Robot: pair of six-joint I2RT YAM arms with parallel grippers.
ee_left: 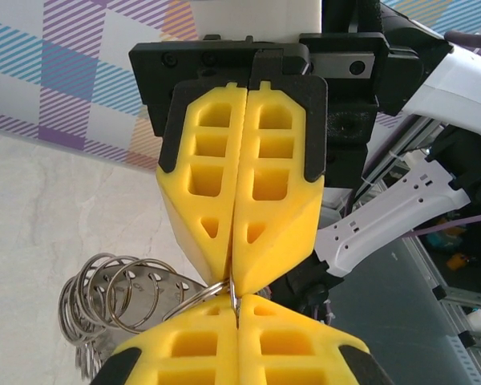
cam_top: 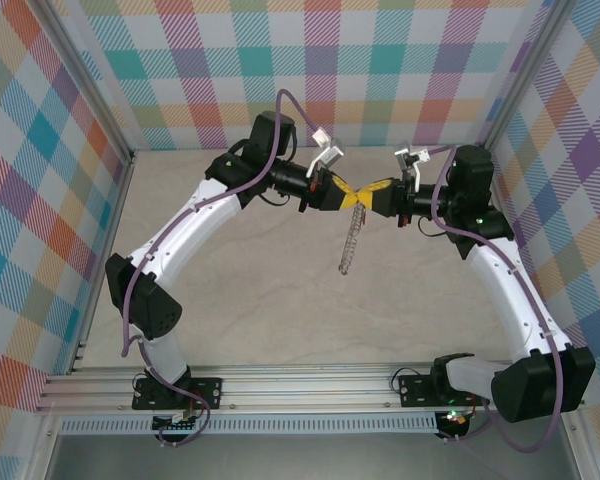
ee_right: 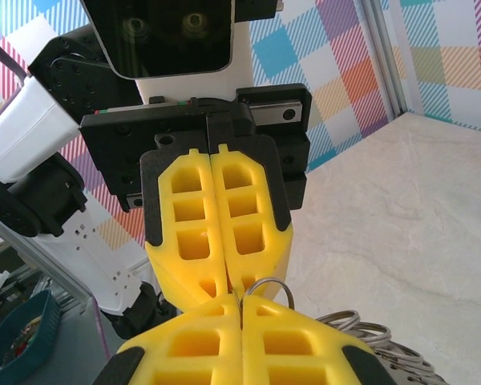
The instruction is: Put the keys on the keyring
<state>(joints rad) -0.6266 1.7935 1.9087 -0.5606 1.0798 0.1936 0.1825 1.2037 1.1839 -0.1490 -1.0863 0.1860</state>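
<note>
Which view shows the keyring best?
Left wrist: the keyring shows its loops large and sharp at lower left. Top external shows it whole but tiny, dangling; right wrist catches a few loops at the bottom edge.

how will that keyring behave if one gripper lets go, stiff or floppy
Likely stiff: the keyring dangles as a flat metal strip with wire loops through its holes below the left gripper and right gripper. It would probably swing but hold its shape. Its thin bare wire looks slippery, so it may slide in the grip.

Marbled table (cam_top: 280, 320), plaid walls (cam_top: 380, 60), blue bin (ee_right: 16, 345)
</note>
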